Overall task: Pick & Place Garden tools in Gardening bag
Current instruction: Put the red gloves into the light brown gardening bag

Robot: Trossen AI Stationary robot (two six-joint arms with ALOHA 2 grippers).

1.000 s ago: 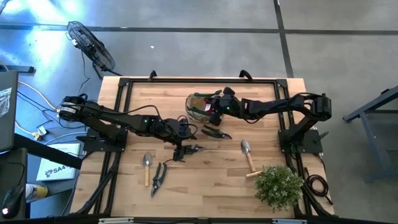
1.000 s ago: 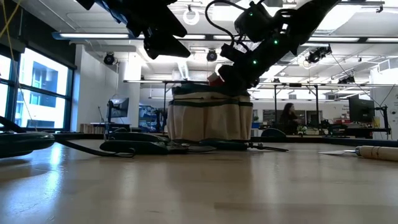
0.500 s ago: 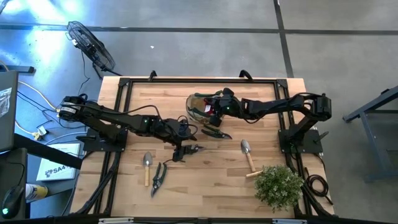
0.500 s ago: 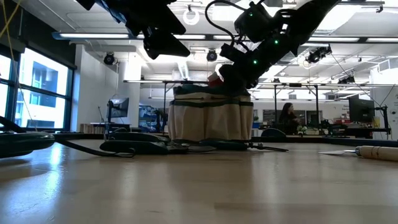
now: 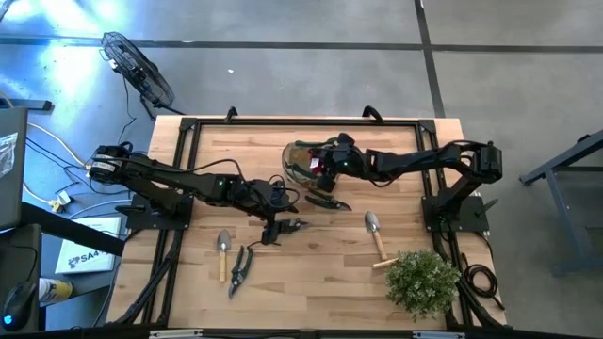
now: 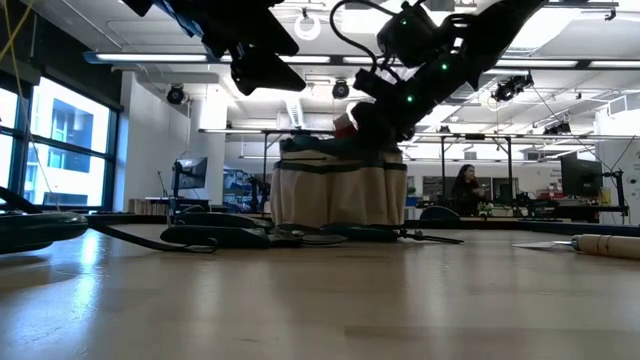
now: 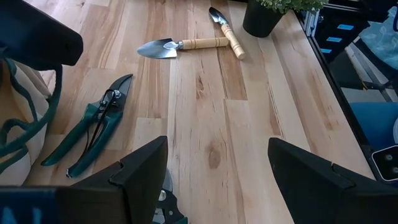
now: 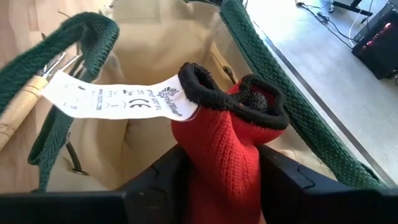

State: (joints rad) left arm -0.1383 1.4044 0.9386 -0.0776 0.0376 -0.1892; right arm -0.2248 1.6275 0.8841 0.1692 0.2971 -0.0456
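Unmoved: right fingers [image 8: 155, 186] on red glove [image 8: 224, 155] | trowels [image 5: 223, 247] [image 5: 375, 231] 2 | shears [image 5: 239, 269] [image 5: 288, 228] [image 5: 327, 201] 3 | bag [image 5: 293, 156] 1

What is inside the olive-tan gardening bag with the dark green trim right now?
Over its mouth, the red knit glove sits between the right gripper fingers. A pale wooden handle shows beside the gardening bag; the bottom is hidden.

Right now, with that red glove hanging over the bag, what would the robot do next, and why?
Probably open the right gripper wider and let go. The red glove sits between its jaws directly above the gardening bag, whose tan lining and green trim surround it, so it should drop inside. The left gripper waits open over the table, near pruning shears.
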